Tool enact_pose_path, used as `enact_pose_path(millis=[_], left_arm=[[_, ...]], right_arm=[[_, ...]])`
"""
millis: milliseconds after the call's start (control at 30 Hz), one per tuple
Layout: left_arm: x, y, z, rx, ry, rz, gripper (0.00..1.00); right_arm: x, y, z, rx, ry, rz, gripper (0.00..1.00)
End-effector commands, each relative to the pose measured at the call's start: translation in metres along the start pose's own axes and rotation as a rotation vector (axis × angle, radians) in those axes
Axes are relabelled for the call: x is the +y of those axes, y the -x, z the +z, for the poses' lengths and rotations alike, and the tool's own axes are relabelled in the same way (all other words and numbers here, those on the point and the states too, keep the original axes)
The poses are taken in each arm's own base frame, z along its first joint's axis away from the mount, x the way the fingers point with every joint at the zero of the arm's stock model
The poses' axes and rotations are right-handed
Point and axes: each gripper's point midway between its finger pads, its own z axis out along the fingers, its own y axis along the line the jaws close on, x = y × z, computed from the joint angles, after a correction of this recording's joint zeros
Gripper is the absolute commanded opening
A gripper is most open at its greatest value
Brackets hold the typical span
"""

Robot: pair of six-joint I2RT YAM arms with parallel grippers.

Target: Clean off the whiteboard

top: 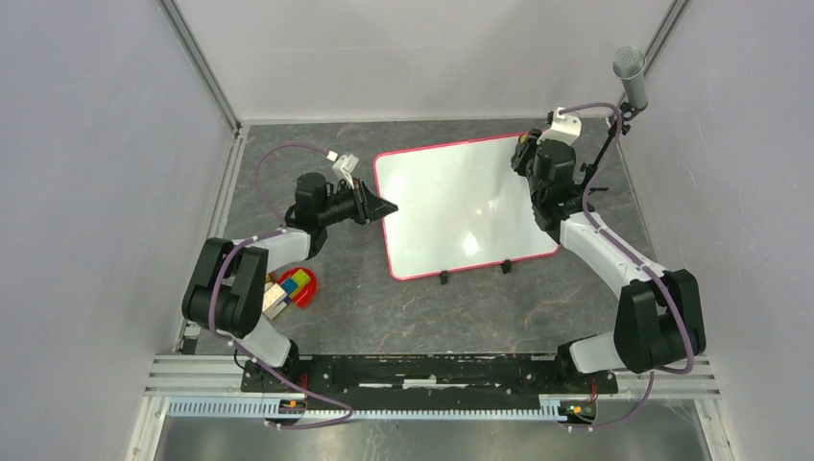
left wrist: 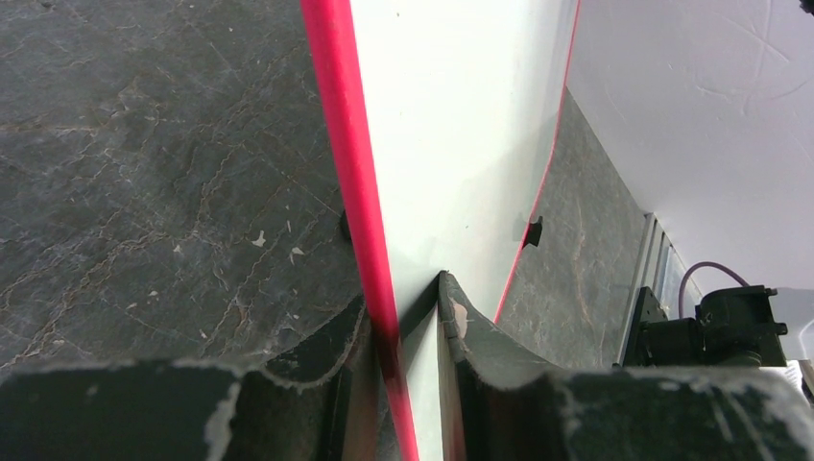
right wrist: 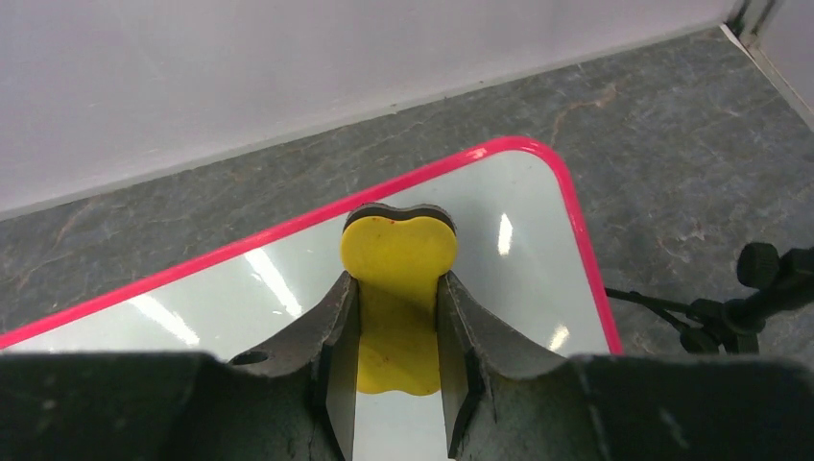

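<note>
Fingers [left wrist: 490, 355] of your left hand [left wrist: 404, 293] stand at a narrow gap, pinched on the left edge of the whiteboard [top: 451, 206], with the red-pink frame running between them. Your right hand [right wrist: 395, 288] is closed almost fully on a yellow eraser [right wrist: 398, 254], gripping its narrow waist so that the rounded far end sticks out past the fingertips. A dark pad shows along that end, and it appears to rest on the glossy white face just inside the board's far right corner. You get the overall layout only from the top view: the board is tilted up over the dark stone-patterned desk [top: 403, 307], turned slightly, with its two small black feet [top: 443, 279] along the near edge and one hand at each side. That view hides the eraser under the right wrist, and it does not show how the left fingers sit on the frame; the wrist views settle both. The top view also shows coloured blocks [top: 293, 286] near the left arm's elbow and a microphone [top: 631, 72] on a stand just off the board's right side.
</note>
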Motion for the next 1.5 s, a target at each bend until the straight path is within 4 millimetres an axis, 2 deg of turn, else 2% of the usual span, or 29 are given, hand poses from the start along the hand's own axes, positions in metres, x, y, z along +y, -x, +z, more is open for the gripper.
enact_pose_path(millis=[0,167,333,400,467,567,700,767,933,1133,1233,1300,1400,1467], left_arm=[[0.017,0.014,-0.003,-0.050,0.083,0.135,0.02],[0.016,0.015,-0.004,-0.053,0.082,0.137,0.02],[0.015,0.016,-0.004,-0.063,0.080,0.136,0.03],[0.014,0.016,-0.005,-0.064,0.080,0.134,0.06],[0.013,0.017,-0.006,-0.063,0.084,0.130,0.11],[0.009,0.019,-0.007,-0.070,0.077,0.124,0.28],[-0.001,0.028,-0.012,-0.092,0.074,0.101,0.42],[-0.004,0.032,-0.018,-0.096,0.099,0.094,0.50],[-0.015,0.052,-0.038,-0.135,0.180,0.116,0.63],[-0.034,0.065,-0.072,-0.182,0.270,0.099,0.71],[-0.052,0.073,-0.087,-0.215,0.270,0.063,0.72],[-0.072,0.081,-0.098,-0.262,0.236,0.040,0.90],[-0.100,0.096,-0.111,-0.333,0.173,0.011,0.92],[-0.120,0.102,-0.118,-0.346,0.118,0.006,0.99]], right_arm=[[-0.022,0.000,0.007,-0.029,-0.089,0.074,0.30],[-0.055,-0.053,-0.012,0.058,-0.160,0.047,0.30],[-0.088,-0.106,-0.062,0.153,-0.186,-0.025,0.30],[-0.100,-0.121,-0.085,0.186,-0.196,-0.050,0.30],[-0.107,-0.131,-0.108,0.206,-0.183,-0.053,0.30],[-0.099,-0.151,-0.135,0.261,-0.077,-0.024,0.31],[-0.089,-0.174,-0.163,0.388,0.005,0.001,0.31],[-0.089,-0.194,-0.178,0.498,0.027,-0.003,0.31],[-0.110,-0.235,-0.211,0.740,-0.082,-0.022,0.31],[-0.126,-0.239,-0.224,0.736,-0.167,-0.009,0.34],[-0.124,-0.240,-0.228,0.758,-0.159,-0.003,0.49],[-0.122,-0.234,-0.232,0.780,-0.163,-0.010,0.54],[-0.117,-0.214,-0.227,0.718,-0.138,-0.006,0.69],[-0.113,-0.199,-0.226,0.672,-0.112,-0.010,0.78]])
